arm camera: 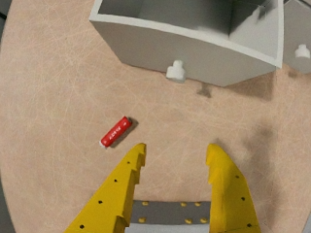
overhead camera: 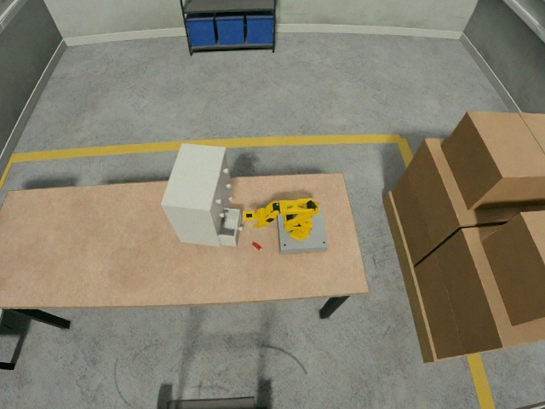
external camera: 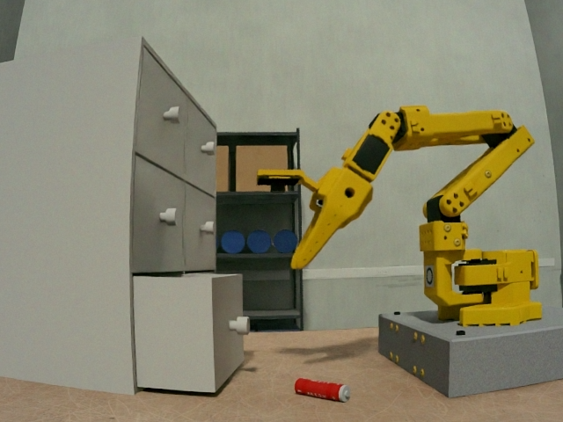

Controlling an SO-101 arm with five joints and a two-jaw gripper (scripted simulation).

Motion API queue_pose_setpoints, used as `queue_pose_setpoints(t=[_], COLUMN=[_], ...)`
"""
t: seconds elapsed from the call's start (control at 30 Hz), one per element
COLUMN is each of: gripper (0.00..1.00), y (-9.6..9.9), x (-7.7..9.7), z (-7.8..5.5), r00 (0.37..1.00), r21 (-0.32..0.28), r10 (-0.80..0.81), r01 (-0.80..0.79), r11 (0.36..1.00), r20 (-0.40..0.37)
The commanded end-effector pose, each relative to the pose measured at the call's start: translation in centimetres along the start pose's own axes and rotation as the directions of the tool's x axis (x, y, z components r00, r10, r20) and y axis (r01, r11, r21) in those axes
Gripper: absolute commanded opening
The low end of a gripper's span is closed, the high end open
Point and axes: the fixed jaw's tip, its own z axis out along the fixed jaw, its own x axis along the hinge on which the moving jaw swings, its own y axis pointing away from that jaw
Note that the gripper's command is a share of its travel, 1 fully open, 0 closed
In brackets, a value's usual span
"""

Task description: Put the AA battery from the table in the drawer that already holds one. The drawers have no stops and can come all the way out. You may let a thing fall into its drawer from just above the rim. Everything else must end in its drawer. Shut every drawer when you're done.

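The claw (overhead camera: 255, 224) (external camera: 297, 263) (arm camera: 176, 147) of the yellow arm (external camera: 449, 129) hovers above the table, its two fingers apart with nothing between them. In the wrist view, the red cylindrical AA battery (overhead camera: 256, 245) (external camera: 322, 389) (arm camera: 116, 132) lies between nine and ten o'clock from the fingertips, on the tan tabletop (overhead camera: 110, 264) (external camera: 273, 409) (arm camera: 49, 97). The pulled-out light grey bottom drawer (overhead camera: 227, 239) (external camera: 175, 331) (arm camera: 136, 41) is at twelve, its white stubby knob (overhead camera: 240, 228) (external camera: 239, 324) (arm camera: 176, 72) facing the claw. Near two is a second white knob (arm camera: 302, 50) on a grey front. The grey block base (overhead camera: 303, 246) (external camera: 413, 359) (arm camera: 170, 214) sits at six. From above, the boxy pale grey cabinet (overhead camera: 193, 175) (external camera: 68, 227) stands between nine and ten from the claw; the exterior view shows four upper drawers shut.
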Motion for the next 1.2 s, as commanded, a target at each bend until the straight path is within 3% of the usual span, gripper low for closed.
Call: queue_pose_setpoints(t=[0.0,0.3,1.17], gripper=[0.21,0.21,0.21], y=[-0.1,0.0,0.0], x=[0.4,1.6,1.6], z=[-1.3,-2.7,-2.7], r00=[1.000,0.998,0.998], r21=[0.002,0.000,0.000], r10=[-0.003,-0.003,-0.003], r01=[0.003,0.003,0.003], r11=[1.000,1.000,1.000], r20=[-0.014,-0.062,-0.062])
